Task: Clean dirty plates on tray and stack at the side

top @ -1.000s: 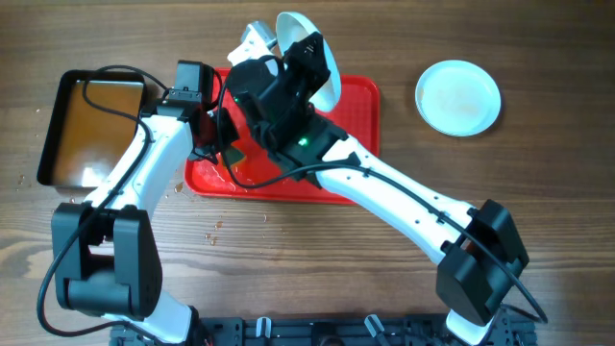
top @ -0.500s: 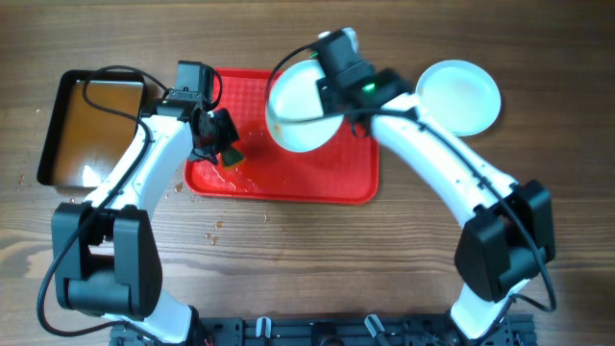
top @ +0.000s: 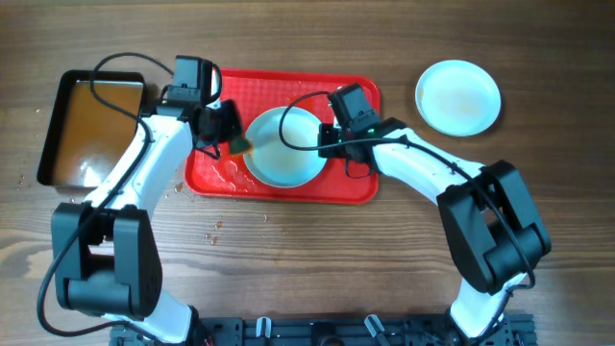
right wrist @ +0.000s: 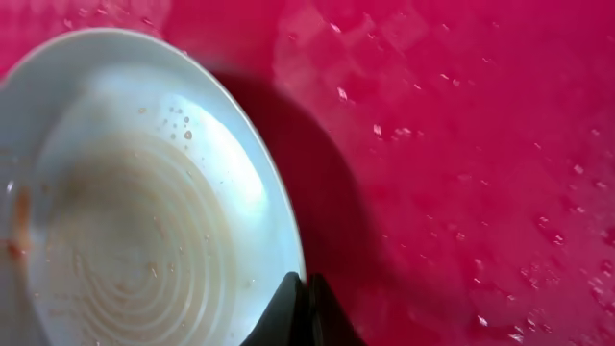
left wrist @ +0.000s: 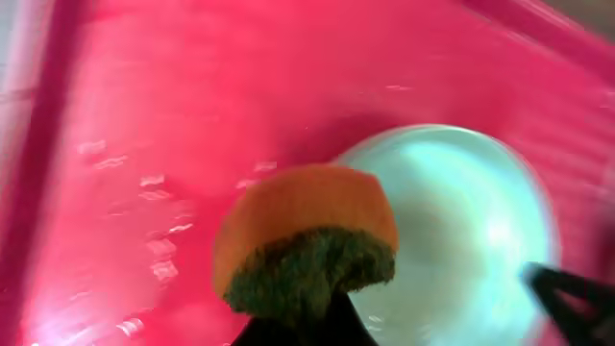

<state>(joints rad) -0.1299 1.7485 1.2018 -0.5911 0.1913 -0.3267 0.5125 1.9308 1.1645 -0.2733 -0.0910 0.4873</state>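
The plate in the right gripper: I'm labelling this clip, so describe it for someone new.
Find the red tray mid-table. The plate is the pale round one over it, its rim pinched by the right gripper. The other plate sits on the wooden table beyond the tray, untouched.

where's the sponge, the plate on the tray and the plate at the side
sponge [left wrist: 303,207], left wrist view, its orange face
plate on the tray [top: 274,163], overhead view, bare inner surface
plate at the side [top: 458,97], overhead view, its middle

The left wrist view shows sponge [left wrist: 306,240] and plate [left wrist: 461,231] blurred.
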